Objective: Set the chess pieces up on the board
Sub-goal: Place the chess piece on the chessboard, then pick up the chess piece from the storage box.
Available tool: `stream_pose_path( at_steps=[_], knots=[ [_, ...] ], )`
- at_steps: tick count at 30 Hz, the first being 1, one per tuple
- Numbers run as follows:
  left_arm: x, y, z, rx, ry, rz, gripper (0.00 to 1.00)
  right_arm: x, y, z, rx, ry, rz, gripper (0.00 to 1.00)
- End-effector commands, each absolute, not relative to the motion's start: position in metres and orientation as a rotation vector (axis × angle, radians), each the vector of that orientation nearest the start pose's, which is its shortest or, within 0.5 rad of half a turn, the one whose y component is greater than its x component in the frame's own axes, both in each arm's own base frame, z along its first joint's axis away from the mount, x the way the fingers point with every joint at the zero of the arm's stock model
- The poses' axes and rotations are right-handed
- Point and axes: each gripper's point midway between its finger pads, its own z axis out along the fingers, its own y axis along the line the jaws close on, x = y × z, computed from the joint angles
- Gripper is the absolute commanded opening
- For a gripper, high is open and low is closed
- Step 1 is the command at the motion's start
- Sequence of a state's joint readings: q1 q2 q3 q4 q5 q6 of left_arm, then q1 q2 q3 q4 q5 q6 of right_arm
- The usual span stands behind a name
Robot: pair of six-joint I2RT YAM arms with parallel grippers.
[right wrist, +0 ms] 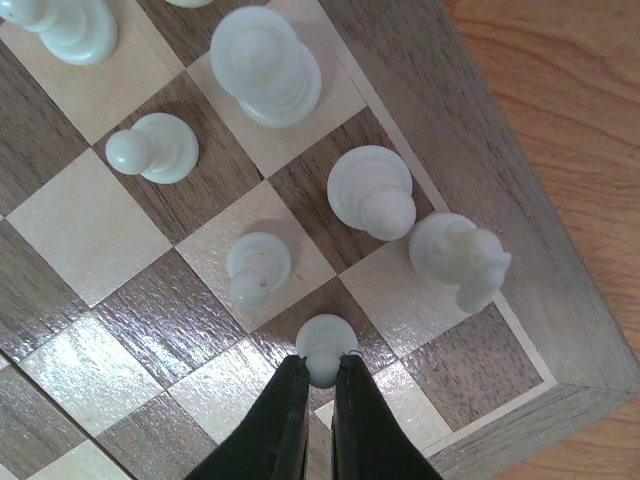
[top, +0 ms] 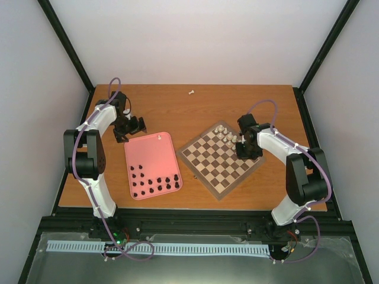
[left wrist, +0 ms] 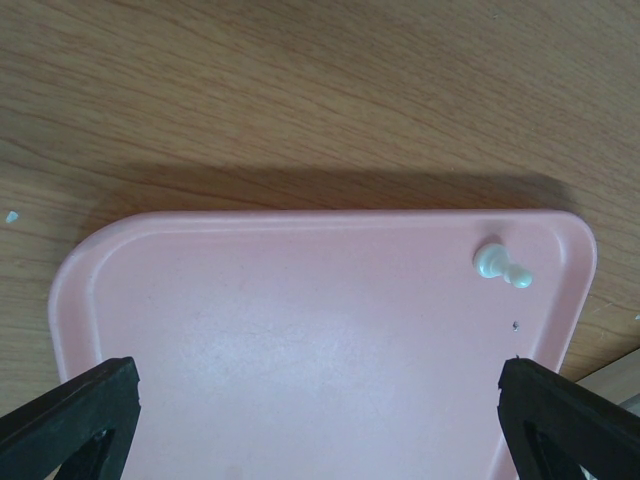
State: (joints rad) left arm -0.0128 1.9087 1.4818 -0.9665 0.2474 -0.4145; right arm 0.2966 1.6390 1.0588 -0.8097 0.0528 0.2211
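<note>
The right jaws, at the end of the right arm [top: 278, 145], are pressed almost together and pinch a white pawn [right wrist: 325, 350] by its head, right at their tips. The pawn stands upright, its long axis running straight up toward the wrist camera, over a dark square in the second row near the corner of the board [right wrist: 480, 150]. Whether its base touches the wood I cannot tell.

Just ahead and to the right of the tips stands the knight [right wrist: 462, 260]. Ahead and to the left is the neighbouring pawn [right wrist: 258, 268], with more white pieces further ahead along both rows. The squares to the right of the tips, out to the board's corner, are bare. My guess is that the coming move is a release. The jaws part sideways, so the neighbouring pawn's side has the least room.

The left jaws, on the left arm [top: 100, 121], are spread wide over the far end of the pink tray [left wrist: 300, 350]. A second white pawn, the lying pawn [left wrist: 500, 267], rests on its side in the tray corner, ahead of the jaws and off to their right. Its long axis runs across them, base to the left and head to the right. This arm is clearly the nearer one for it.

The black pieces [top: 155, 184] sit at the tray's other end, behind the left jaws. One stray white piece [top: 191, 92] lies on the table [top: 237, 100], well beyond both pairs of jaws.
</note>
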Motion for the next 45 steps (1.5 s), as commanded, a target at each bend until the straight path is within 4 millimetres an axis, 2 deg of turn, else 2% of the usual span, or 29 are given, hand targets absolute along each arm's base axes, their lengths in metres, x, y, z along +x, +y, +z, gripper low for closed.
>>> stream_pose_path(
  at_steps=[1,15,22,27,32,35,39,41,44,45],
  knots=[
    [0.405,-0.050,0.084,-0.530,2.929,-0.421,1.00,0.310,0.079,0.043,-0.102,2.961,-0.045,0.08],
    [0.404,-0.050,0.082,-0.531,2.934,-0.423,1.00,0.304,0.078,0.048,-0.100,2.952,-0.029,0.13],
    [0.403,-0.050,0.081,-0.530,2.933,-0.423,1.00,0.302,0.080,0.055,-0.103,2.935,-0.001,0.22],
    [0.402,-0.051,0.082,-0.529,2.932,-0.425,1.00,0.299,0.086,0.075,-0.097,2.919,0.062,0.31],
    [0.403,-0.051,0.084,-0.530,2.928,-0.426,1.00,0.294,0.096,0.115,-0.107,2.868,0.142,0.39],
    [0.403,-0.051,0.085,-0.528,2.927,-0.426,1.00,0.297,0.115,0.146,-0.159,2.821,0.196,0.43],
    [0.403,-0.051,0.085,-0.525,2.926,-0.426,1.00,0.313,0.161,0.176,-0.289,2.754,0.276,0.48],
    [0.404,-0.051,0.086,-0.526,2.924,-0.427,1.00,0.329,0.192,0.188,-0.363,2.715,0.328,0.49],
    [0.405,-0.051,0.087,-0.524,2.921,-0.426,1.00,0.355,0.247,0.194,-0.483,2.656,0.410,0.50],
    [0.406,-0.052,0.088,-0.522,2.919,-0.426,1.00,0.365,0.268,0.183,-0.534,2.662,0.420,0.50]
  ],
)
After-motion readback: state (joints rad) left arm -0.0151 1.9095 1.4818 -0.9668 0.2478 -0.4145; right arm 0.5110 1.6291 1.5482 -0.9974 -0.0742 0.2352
